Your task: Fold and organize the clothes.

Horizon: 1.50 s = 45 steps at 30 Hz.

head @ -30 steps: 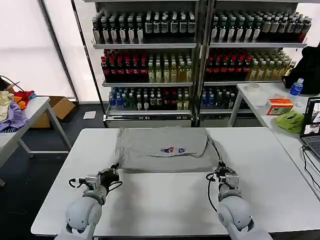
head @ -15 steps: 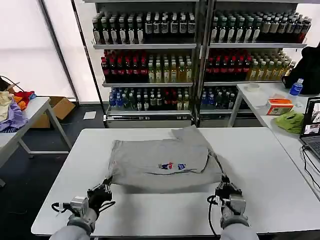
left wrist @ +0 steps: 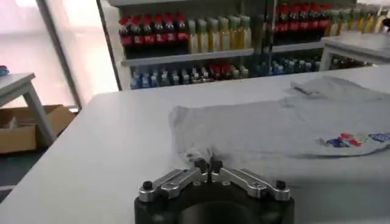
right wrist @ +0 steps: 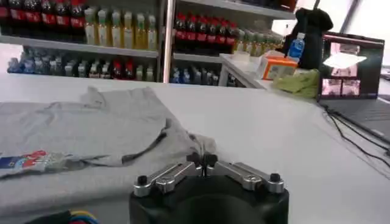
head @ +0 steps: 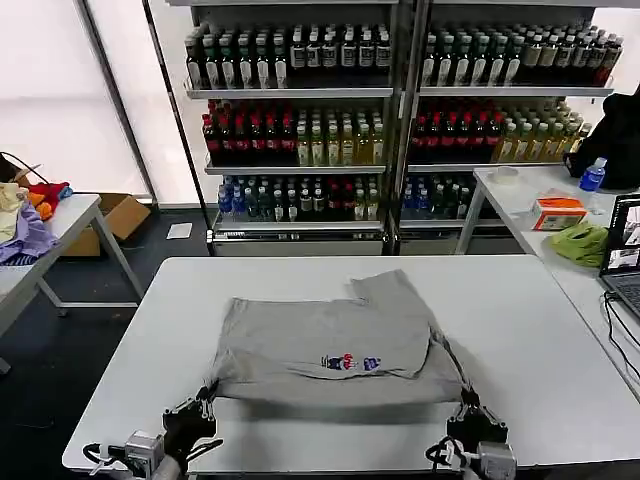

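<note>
1. Now, the left claw point(head: 203, 407) sits at the near left corner of the shirt point(head: 335, 340), its fingers pinched together on a bunched bit of the hem. In its wrist view the left claw point(left wrist: 208, 165) has the two tips meeting with grey cloth caught between them.
2. From that claw the shirt spreads away towards the shelves and across towards the other arm; nothing of it lies on the robot's side of the grip.
3. The shirt lies on the white bench point(head: 120, 350) except for its near edge, which is held up off it, partly folded, its long axis running side to side between the two claws. The chest print point(head: 350, 362) faces up, roughly midway between them and just beyond the near hem.
4. A loose flap or sleeve pokes out at the far edge, farther from the left claw than from the right.
5. The right claw point(head: 468, 410) holds the near right corner in the same way, shut on the hem. In its wrist view the right claw point(right wrist: 202, 161) has its tips closed over a fold of grey fabric.
6. Each arm is nearest its own corner, and the pair stand level along the near edge, close to the bench's front. Judging by this, any coming fold would carry the hem away from the robot, over the print towards the far edge.
</note>
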Motion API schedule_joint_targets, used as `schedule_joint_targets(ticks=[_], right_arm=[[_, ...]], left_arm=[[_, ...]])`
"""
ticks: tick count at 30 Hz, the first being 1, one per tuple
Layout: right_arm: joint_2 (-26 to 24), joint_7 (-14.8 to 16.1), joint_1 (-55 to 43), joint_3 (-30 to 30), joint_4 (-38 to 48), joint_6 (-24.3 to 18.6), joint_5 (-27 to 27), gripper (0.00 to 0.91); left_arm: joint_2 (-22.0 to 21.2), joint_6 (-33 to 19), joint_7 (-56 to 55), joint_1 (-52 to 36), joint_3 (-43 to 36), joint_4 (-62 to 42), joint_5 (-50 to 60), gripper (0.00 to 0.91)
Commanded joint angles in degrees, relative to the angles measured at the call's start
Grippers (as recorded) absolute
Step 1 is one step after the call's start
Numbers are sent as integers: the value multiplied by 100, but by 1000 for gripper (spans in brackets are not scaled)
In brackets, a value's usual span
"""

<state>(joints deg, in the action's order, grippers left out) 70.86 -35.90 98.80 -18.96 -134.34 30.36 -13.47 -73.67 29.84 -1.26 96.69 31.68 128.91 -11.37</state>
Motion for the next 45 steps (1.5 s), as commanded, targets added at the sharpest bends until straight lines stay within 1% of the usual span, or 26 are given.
schedule_joint_targets(ticks=[1,4,6,8,10,13,14,16,17,18,19,21,23,24,26,28,30,31,33,35,36,38,39,40,42,45], right_arm=[[37,-51,408,13,-120,69,167,907],[53,-69,424,33,-149,38,165,907],[20,-68,552,-13,-139,-107,158,907],[-76,-87,703,-129,-79,-377,206,907],[-92,-93,772,-231,-127,-467,155,907],[-65,-102,687,-499,-372,-467,-179,907],[-43,-88,548,-573,-446,-416,-241,907],[-29,35,220,-687,-493,-324,-329,907],[-55,122,-123,-808,-444,-310,-459,907],[-74,186,-392,-912,-355,-314,-552,907],[-96,315,-703,-1001,-235,-322,-662,907],[-167,378,-1200,-1063,-84,-320,-795,907],[-275,595,-1897,-1104,215,-378,-938,907],[-294,628,-2052,-1097,321,-380,-999,907],[-465,825,-2717,-978,630,-339,-1166,907],[-599,924,-3049,-863,906,-254,-1312,907],[-813,1087,-3541,-684,1311,-2,-1497,907],[-924,1087,-3738,-571,1500,68,-1608,907],[-1163,1181,-4208,-362,1838,177,-1789,907],[-1389,1362,-4635,-10,2232,251,-2019,907],[-1473,1519,-4873,126,2458,276,-2228,907],[-1590,1633,-5179,331,2746,293,-2747,907],[-1621,1763,-5380,537,2958,298,-2919,907],[-1624,1853,-5473,616,3081,297,-2919,907],[-1612,2094,-5708,969,3403,296,-2794,907],[-1482,2239,-5967,1387,3878,296,-2316,907]], left_arm=[[-55,14,-58,262,-17,30,109,907],[-204,79,-45,334,-94,191,239,907],[-275,98,-3,438,-11,351,200,907],[-260,30,-20,464,264,470,115,907],[-226,-1,-45,489,610,571,-48,907],[-210,-2,-43,527,966,791,-316,907],[-207,-11,-30,497,1016,830,-361,907],[-165,-39,-12,250,1107,935,-477,907],[-146,18,-17,109,1147,961,-593,907],[-79,60,-15,-100,1160,956,-705,907],[-20,84,-3,-250,1164,926,-785,907],[75,108,83,-486,1155,845,-836,907],[218,81,329,-808,1117,612,-855,907],[261,77,382,-935,1091,494,-887,907],[397,77,475,-1341,1030,280,-971,907],[513,96,554,-1675,922,-120,-1053,907],[629,132,610,-1977,827,-471,-1209,907],[685,187,619,-2111,767,-667,-1313,907],[808,214,673,-2354,652,-980,-1369,907],[931,248,752,-2565,575,-1174,-1487,907],[990,317,831,-2694,528,-1354,-1608,907],[1084,322,920,-2819,460,-1501,-1688,907],[1132,324,944,-2903,426,-1547,-1718,907],[1192,325,969,-2982,391,-1672,-1755,907],[1278,325,1012,-3090,336,-1804,-1821,907],[1306,325,955,-3298,234,-2072,-1826,907]])
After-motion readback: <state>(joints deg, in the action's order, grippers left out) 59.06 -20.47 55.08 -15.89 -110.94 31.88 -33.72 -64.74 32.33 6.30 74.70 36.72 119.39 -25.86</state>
